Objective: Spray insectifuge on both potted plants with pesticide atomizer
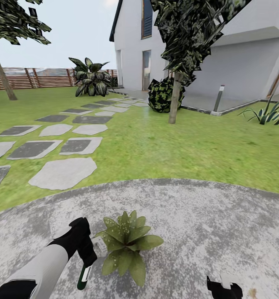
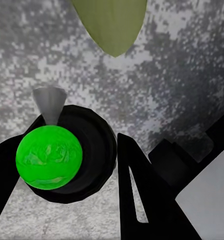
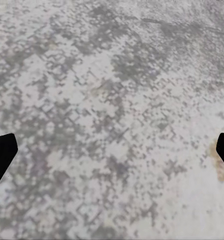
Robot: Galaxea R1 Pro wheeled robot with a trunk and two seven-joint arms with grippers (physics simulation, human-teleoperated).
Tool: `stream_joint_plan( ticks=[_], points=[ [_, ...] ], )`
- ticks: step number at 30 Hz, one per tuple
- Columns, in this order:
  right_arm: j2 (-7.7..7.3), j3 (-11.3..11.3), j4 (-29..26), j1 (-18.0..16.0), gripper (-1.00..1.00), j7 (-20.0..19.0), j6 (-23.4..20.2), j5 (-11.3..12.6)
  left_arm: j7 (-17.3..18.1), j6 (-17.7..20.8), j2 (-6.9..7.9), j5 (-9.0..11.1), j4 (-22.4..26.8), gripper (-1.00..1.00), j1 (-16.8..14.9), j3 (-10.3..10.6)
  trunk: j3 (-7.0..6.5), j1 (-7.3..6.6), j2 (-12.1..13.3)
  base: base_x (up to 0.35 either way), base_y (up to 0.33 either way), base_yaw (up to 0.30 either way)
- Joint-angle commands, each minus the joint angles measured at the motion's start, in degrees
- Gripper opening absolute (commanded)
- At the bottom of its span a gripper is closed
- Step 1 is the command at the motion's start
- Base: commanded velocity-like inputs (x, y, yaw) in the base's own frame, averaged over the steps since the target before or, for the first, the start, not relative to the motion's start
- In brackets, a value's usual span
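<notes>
Left gripper [image 1: 86,254] is closed around the pesticide atomizer [image 1: 84,277], a slim dark green bottle with a white band, held just beside the potted plant [image 1: 127,245] on that plant's left in the head view. In the left wrist view the atomizer [image 2: 49,157] shows end-on as a bright green round face with a grey nozzle cone, seated between the black fingers [image 2: 142,200], with one pointed leaf of the plant [image 2: 112,22] close ahead of it. The plant, a low rosette of broad speckled leaves, stands on the round grey stone patio [image 1: 206,224], well in from its far edge in the head view. Right gripper [image 1: 223,288] sits low at the picture's bottom edge, well apart from the plant; in the right wrist view its dark fingertips [image 3: 2,155] stand at opposite edges over bare patio stone [image 3: 112,115], so it is spread wide and holds nothing. Beyond the patio lies green lawn [image 1: 176,145] crossed by flat stepping stones [image 1: 64,172]. Farther off stand a thin tree trunk [image 1: 174,99], a dark shrub [image 1: 162,95], a grey lamp post [image 1: 218,99], a spiky striped agave [image 1: 270,114], a large broad-leaved plant [image 1: 90,77], a brown slatted fence [image 1: 39,77] and a white house [image 1: 206,54]. Nothing stands between the atomizer and the plant.
</notes>
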State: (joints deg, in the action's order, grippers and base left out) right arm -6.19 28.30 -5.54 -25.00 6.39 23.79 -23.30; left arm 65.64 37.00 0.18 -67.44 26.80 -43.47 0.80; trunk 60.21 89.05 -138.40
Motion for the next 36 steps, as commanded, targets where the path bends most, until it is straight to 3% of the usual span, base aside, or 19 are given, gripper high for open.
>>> stream_joint_plan(
  ticks=[1,13,26,36],
  points=[
    [0.01,0.3,0.1,0.0,1.0,0.3,0.2,-0.6,0.4,0.5,0.03,-0.2,0.1,-1.0,0.0,0.1,0.05,-0.01,0.0,0.0,0.0,0.001],
    [0.04,0.3,0.1,0.0,1.0,0.4,0.2,-0.6,0.3,0.5,0.07,-0.2,0.1,-1.0,0.2,0.2,0.05,-0.01,0.0,0.0,0.0,0.014],
    [0.04,0.3,0.1,0.0,1.0,0.3,0.2,-0.6,-1.5,0.4,-0.01,0.0,-0.1,-1.0,0.4,-0.2,0.05,-0.01,0.0,0.0,-0.002,0.264],
    [0.04,0.3,0.1,0.0,1.0,0.3,0.1,-0.6,-1.5,0.4,-0.23,0.0,-0.1,-1.0,0.3,-0.2,0.05,-0.01,0.0,0.0,-0.253,0.116]
  ],
)
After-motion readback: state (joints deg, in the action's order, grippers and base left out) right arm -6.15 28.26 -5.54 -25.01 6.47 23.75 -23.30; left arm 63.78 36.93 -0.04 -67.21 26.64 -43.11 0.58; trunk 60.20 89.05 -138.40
